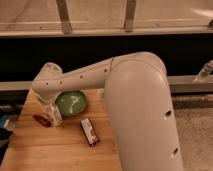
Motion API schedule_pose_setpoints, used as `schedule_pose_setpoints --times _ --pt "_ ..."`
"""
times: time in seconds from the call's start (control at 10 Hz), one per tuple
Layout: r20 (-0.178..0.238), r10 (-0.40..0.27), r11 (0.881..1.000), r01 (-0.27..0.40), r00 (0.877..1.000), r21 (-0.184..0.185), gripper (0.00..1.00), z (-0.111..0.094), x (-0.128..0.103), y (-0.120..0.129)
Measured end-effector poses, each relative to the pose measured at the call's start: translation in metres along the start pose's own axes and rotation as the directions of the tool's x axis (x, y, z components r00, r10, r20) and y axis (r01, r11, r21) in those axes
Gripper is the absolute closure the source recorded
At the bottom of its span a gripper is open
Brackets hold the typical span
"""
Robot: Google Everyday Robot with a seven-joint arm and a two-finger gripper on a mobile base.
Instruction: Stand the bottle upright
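Nearest me, the big white arm (142,115) fills the right half of the frame, so I can't see what lies on that side of the bench (55,152). On the bare wood at lower centre lies the flat black-and-red box (89,131), angled and well clear of the work; I'd leave it alone.

Further in, at left of centre, the bottle (54,114) looks close to upright, its base on the bench and its top running up under the wrist. Just left of it lies a small dark red thing (41,120), nearly touching the base, which could trip the bottle if it slides that way.

The gripper (48,103) slants down over the bottle from the arm's elbow in the upper left. The jaws are hidden behind the wrist and the bottle, so though they stand part open, I cannot tell whether they hold it. My guess is that the arm comes from above so the bottle can be set down on its base.

Just behind sits the green bowl (71,102), close beside the bottle. Beyond the bench edge run a dark wall and a pale rail.
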Motion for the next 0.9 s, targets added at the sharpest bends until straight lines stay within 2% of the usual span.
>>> schedule_pose_setpoints --times 0.1,0.3,0.4,0.5,0.6,0.9 --pt "0.0 0.0 1.0 0.0 1.0 0.0 0.71 0.0 0.0 0.0" --pt "0.0 0.0 1.0 0.0 1.0 0.0 0.87 0.0 0.0001 -0.0001" --pt "0.0 0.0 1.0 0.0 1.0 0.0 0.89 0.0 0.0001 -0.0002" --pt "0.0 0.0 1.0 0.0 1.0 0.0 0.86 0.0 0.0001 -0.0002" --pt "0.0 0.0 1.0 0.0 1.0 0.001 0.78 0.0 0.0001 -0.0003" --pt "0.0 0.0 1.0 0.0 1.0 -0.001 0.47 0.0005 0.0002 0.0"
